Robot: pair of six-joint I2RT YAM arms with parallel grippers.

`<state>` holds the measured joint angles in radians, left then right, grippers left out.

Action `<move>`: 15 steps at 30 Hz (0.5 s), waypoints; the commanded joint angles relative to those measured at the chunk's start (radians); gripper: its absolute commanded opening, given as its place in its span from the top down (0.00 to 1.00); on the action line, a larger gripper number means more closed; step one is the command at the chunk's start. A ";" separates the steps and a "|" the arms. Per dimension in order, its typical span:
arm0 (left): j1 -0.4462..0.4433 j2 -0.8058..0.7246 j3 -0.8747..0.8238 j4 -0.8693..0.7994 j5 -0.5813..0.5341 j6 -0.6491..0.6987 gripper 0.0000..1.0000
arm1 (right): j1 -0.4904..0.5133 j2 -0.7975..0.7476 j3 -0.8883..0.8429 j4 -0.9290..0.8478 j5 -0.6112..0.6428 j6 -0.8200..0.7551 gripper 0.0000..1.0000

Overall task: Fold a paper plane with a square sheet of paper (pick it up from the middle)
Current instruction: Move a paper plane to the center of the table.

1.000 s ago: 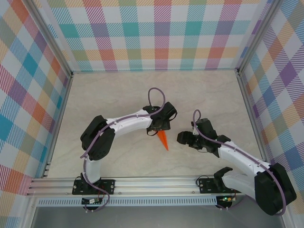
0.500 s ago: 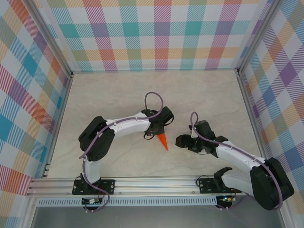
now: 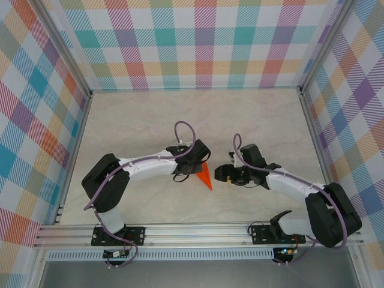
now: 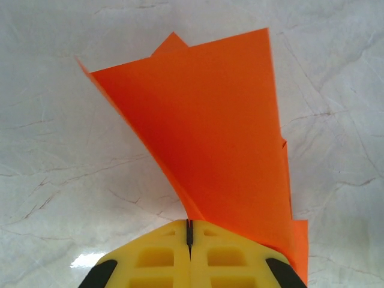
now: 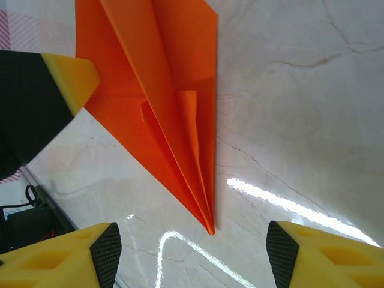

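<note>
Left gripper (image 4: pixel 189 227) (closed) on paper plane (image 4: pixel 210 132)

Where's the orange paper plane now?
Top view: the orange paper plane sits mid-table, pinched by the left gripper, with the open right gripper to its right.

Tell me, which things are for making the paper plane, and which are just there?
For the job: paper plane, left tool pinching it, right tool open near its tip.
Just there: table, checked walls, metal rail.
</note>
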<state>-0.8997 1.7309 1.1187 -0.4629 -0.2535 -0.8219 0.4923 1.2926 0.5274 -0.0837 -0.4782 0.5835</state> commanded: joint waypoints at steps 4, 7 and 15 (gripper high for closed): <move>0.021 -0.080 -0.092 0.093 0.031 0.026 1.00 | 0.017 0.141 0.095 0.054 -0.108 -0.066 0.33; 0.027 -0.080 -0.096 0.093 0.038 0.040 1.00 | 0.035 0.209 0.138 0.058 -0.124 -0.083 0.37; 0.026 -0.080 -0.105 0.117 0.062 0.053 1.00 | 0.053 0.339 0.243 0.025 -0.096 -0.133 0.41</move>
<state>-0.8791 1.6798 1.0237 -0.3611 -0.2070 -0.7887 0.5385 1.6051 0.7357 -0.0528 -0.5621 0.4942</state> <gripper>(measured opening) 0.045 0.592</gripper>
